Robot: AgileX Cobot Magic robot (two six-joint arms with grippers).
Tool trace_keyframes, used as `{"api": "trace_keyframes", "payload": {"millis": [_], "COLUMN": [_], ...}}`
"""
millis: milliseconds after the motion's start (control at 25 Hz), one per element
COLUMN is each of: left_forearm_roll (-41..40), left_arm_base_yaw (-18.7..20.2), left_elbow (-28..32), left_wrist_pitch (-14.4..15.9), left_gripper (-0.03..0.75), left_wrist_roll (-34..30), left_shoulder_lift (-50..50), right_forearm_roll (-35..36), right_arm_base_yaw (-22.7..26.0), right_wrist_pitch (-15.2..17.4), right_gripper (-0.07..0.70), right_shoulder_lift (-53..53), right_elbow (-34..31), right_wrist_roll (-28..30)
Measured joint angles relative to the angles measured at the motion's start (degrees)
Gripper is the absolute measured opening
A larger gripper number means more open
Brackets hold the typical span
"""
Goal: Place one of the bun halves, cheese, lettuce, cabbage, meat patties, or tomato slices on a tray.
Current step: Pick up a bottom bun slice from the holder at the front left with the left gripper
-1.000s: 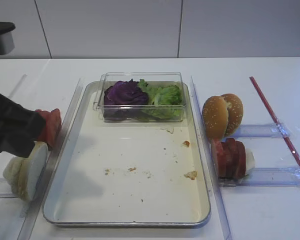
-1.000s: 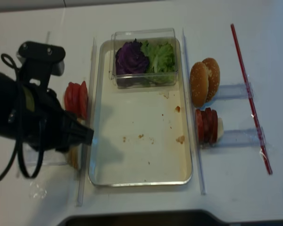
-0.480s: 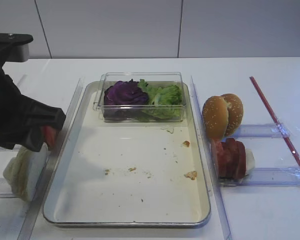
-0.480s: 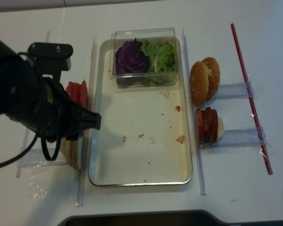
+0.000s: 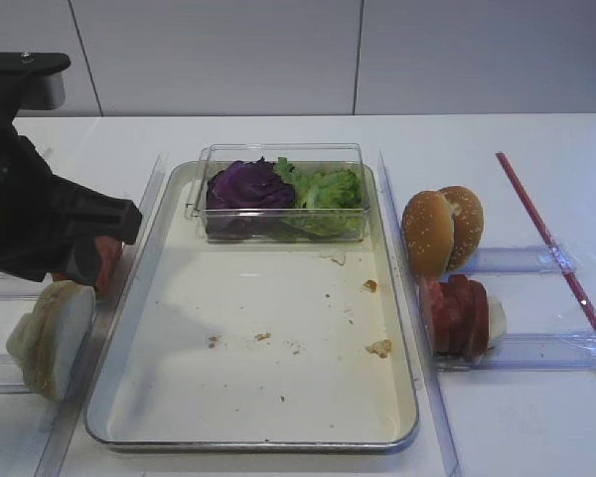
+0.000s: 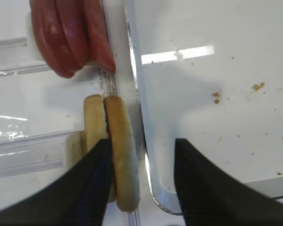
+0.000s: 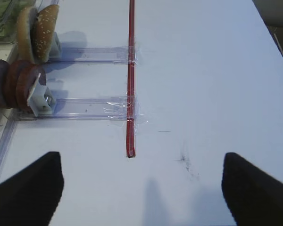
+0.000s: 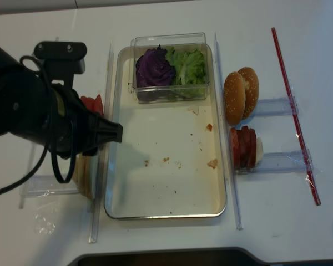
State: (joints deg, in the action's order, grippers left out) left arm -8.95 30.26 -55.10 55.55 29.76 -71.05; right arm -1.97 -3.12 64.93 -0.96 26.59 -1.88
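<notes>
Two pale bun halves (image 6: 120, 155) stand on edge in a clear rack left of the tray (image 5: 278, 397). My left gripper (image 6: 142, 146) hangs open over them. One finger is over the seam between the bun halves, the other is over the tray floor, and a gap shows beside the bun. Tomato slices (image 6: 68, 35) stand just beyond. Purple cabbage (image 5: 246, 184) and green lettuce (image 5: 328, 189) fill a clear box at the tray's far end. Meat patties (image 5: 455, 313) stand right of the tray. Cheese is out of view. My right gripper (image 7: 140, 155) is wide open over bare table.
Sesame bun tops (image 5: 440, 229) stand in a clear rack at the right. A red strip (image 5: 551, 243) is taped across the racks there. The black left arm (image 5: 40, 224) hides part of the left racks. Crumbs (image 5: 377, 348) dot the tray floor.
The left arm has moved away from the front edge and a little toward the tray. The bun halves still stand in their rack.
</notes>
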Motion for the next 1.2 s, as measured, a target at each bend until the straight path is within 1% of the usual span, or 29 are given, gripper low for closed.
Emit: {"api": "trace_keyframes", "payload": {"millis": [160, 360, 560, 880, 1000, 1200], "left_forearm_roll": [0.0, 0.0, 0.0, 3.0, 2.9, 0.0], "left_arm_base_yaw": [0.0, 0.0, 0.0, 0.0, 0.0, 0.1], "left_elbow": [0.0, 0.0, 0.0, -0.6, -0.6, -0.6], "left_wrist_pitch": [-0.3, 0.2, 0.2, -0.3, -0.3, 1.3], "left_gripper": [0.323, 0.323, 0.323, 0.323, 0.323, 0.323], "left_wrist_roll": [0.0, -0.8, -1.1, -3.4, -3.8, -3.4], "left_shoulder_lift": [-0.7, -4.7, -5.9, -8.7, -9.1, -9.1], "right_forearm_roll": [0.0, 0.0, 0.0, 0.0, 0.0, 0.0], "right_arm_base_yaw": [0.0, 0.0, 0.0, 0.0, 0.0, 0.0], "right_wrist_pitch": [0.0, 0.0, 0.0, 0.0, 0.0, 0.0], "right_gripper": [0.699, 0.699, 0.699, 0.699, 0.699, 0.699], "right_shoulder_lift": [0.0, 0.0, 0.0, 0.0, 0.0, 0.0], "right_elbow": [0.0, 0.0, 0.0, 0.0, 0.0, 0.0], "right_wrist_roll": [0.0, 0.0, 0.0, 0.0, 0.0, 0.0]}}
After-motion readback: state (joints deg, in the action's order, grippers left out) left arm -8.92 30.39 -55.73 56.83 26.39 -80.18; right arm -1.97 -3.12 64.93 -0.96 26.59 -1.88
